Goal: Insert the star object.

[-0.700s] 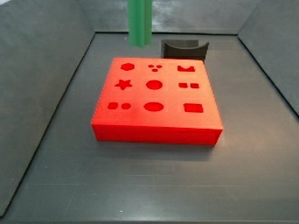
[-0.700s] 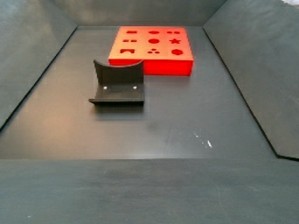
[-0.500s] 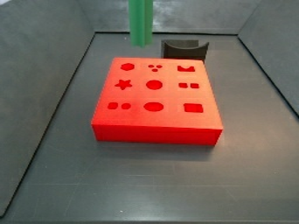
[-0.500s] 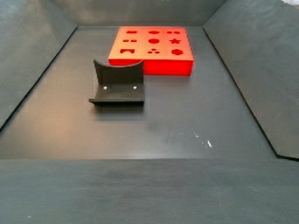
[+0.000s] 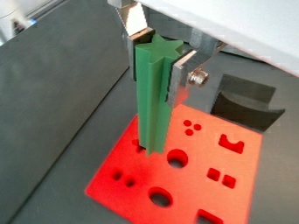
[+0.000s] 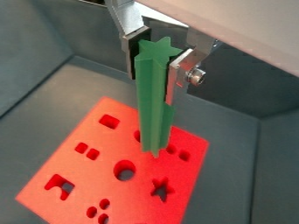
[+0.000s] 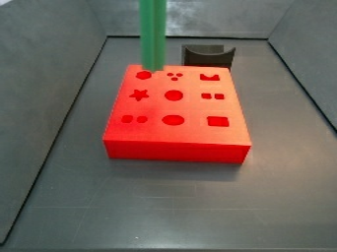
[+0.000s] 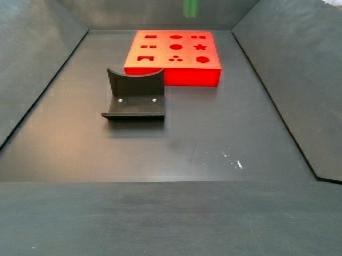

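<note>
The star object point(image 5: 156, 96) is pinched upright by the tool point(image 5: 160, 52) and held above the far left of the red block point(image 7: 175, 110), so it is picked up but not yet put into the star hole point(image 7: 138, 95).

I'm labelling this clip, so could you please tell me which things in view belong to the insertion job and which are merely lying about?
Part of the job:
- star object, held upright in the end effector above the block
- red block, with its star-shaped hole

Lying about:
- fixture, on the floor apart from the block
</note>
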